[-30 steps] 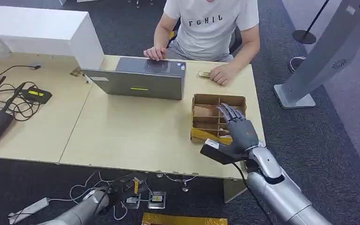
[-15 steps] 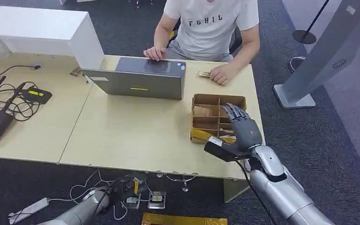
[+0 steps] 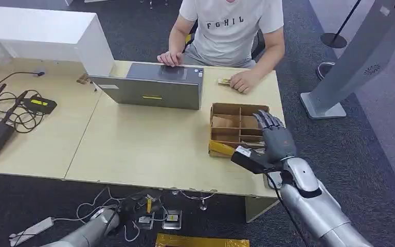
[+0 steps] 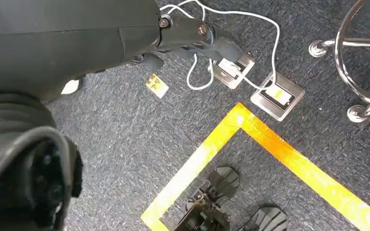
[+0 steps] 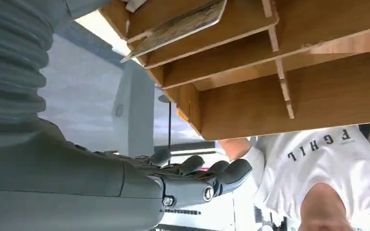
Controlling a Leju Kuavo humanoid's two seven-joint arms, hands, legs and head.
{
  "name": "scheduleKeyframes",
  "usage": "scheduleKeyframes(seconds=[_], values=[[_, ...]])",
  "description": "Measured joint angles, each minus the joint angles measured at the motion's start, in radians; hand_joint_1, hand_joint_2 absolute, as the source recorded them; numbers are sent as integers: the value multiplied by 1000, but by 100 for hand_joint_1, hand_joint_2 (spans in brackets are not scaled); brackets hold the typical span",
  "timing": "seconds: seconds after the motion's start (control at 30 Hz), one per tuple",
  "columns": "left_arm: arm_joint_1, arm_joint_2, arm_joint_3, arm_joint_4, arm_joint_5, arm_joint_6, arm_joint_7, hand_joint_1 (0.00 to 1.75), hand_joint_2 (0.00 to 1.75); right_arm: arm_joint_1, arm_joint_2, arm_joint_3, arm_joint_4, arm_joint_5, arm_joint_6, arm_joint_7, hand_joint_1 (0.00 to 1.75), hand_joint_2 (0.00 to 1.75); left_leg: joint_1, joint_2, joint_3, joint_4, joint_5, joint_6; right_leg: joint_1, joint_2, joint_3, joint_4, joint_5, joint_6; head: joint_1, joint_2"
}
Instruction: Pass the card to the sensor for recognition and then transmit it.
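our right hand (image 3: 276, 141) hangs over the far right part of the tabletop (image 3: 144, 149), just above the right side of the brown card box (image 3: 236, 126), which sits near the right edge. its fingers are spread apart and straight, and we hold nothing. from the right wrist view the fingers (image 5: 212, 175) lie side by side, stretched out, with the box's thin walls (image 5: 279, 62) close by. in one slot a card (image 5: 183, 24) leans at a slant, with one long edge sticking up out of the slot. we think the card is very light, thin and flat, a bit stiff but easy to bend, and smooth, so it could slip. the best place to take it looks like that free upper edge, pinched from both flat sides, since the slot walls leave little room lower down. we should squeeze softly, because a hard squeeze might bend it or tip the light box. our left hand (image 4: 29, 187) hangs down by the floor (image 4: 125, 139); we cannot tell how its fingers lie. a person (image 3: 231, 25) sits at the far edge of the tabletop, behind a grey laptop (image 3: 154, 87), with one hand resting near the far right corner.
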Motion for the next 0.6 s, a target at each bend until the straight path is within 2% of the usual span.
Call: scheduleKeyframes(seconds=[0.47, 0.6], values=[[0, 2, 8, 0, 0, -5, 0, 0, 0, 0, -7, -12, 0, 12, 10, 2, 0, 175, 0, 1, 0, 0, 0, 0, 0, 0, 0, 0, 0, 0, 0, 0], [0, 4, 9, 0, 0, -5, 0, 0, 0, 0, -7, -13, 0, 23, 32, 12, 0, 175, 0, 1, 0, 0, 0, 0, 0, 0, 0, 0, 0, 0, 0, 0]])
